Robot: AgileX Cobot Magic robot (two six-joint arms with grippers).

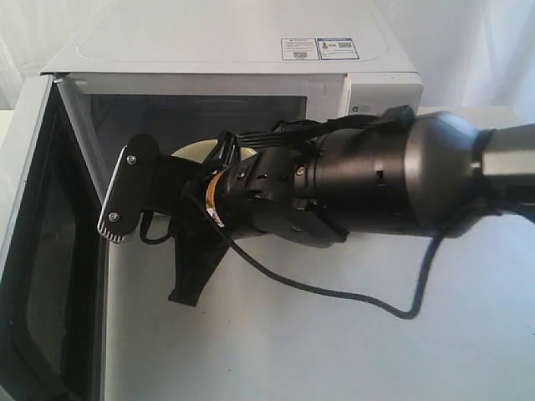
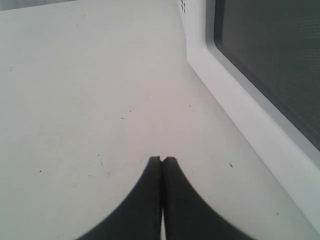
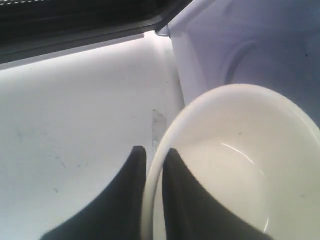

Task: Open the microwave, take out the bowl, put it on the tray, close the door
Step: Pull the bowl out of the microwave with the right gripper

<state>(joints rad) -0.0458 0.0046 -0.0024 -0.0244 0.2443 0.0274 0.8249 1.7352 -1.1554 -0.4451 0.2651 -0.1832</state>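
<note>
White surface [image 1: 334, 351], white backdrop; the microwave [image 1: 226, 42] stands with its door [image 1: 33, 251] wide open on the left of the exterior view. My right tool [image 3: 154, 155] is clamped on the rim of the cream bowl [image 3: 235, 165] at the cavity's mouth, one finger inside, one outside; my left tool [image 2: 162, 161] is held nearly level, well above the surface beside the door, tips pressed together on nothing.

The risk, as I judge it: so thin a pinch on a smooth rim could let the bowl swivel or slip on the way out; the loose cable [image 1: 334, 292] or the arm's bulk could catch the door's edge.

The arm hides nearly all of the bowl from the exterior view; I cannot tell whether it rests on the cavity floor or hangs clear; the tray shows in no view; the control panel [image 1: 380, 92] is mostly covered.
</note>
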